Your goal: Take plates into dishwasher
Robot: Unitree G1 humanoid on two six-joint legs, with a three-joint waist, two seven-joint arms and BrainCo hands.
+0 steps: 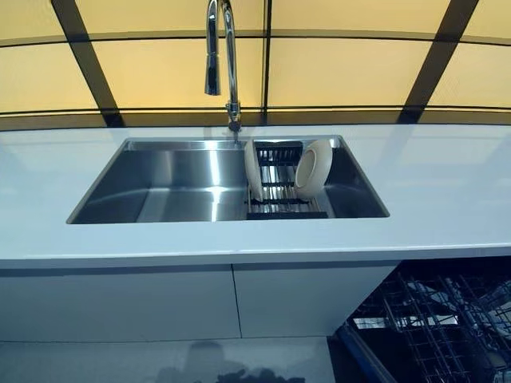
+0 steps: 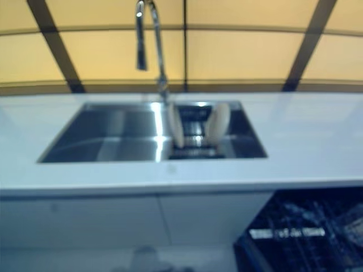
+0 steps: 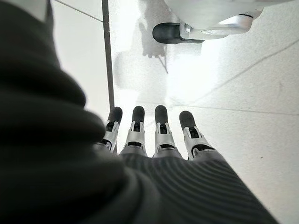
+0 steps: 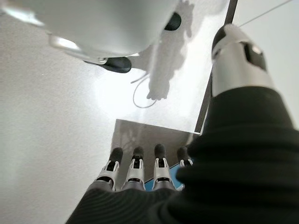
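Note:
Two cream plates stand on edge in a dark rack [image 1: 279, 203] in the right part of the steel sink [image 1: 172, 187]: one edge-on at the left [image 1: 253, 169], one facing front-left at the right [image 1: 313, 168]. The open dishwasher's dark wire rack [image 1: 435, 319] shows at the lower right, below the counter. My left hand [image 3: 149, 140] hangs down over the floor with fingers straight and holds nothing. My right hand [image 4: 140, 170] also points at the floor with fingers straight and holds nothing. Neither hand shows in the eye views.
A white counter [image 1: 447, 191] runs around the sink, with a tall chrome tap [image 1: 223, 56] behind it. White cabinet doors [image 1: 160, 299] sit below the counter's front edge. The floor is pale tile [image 3: 243, 93].

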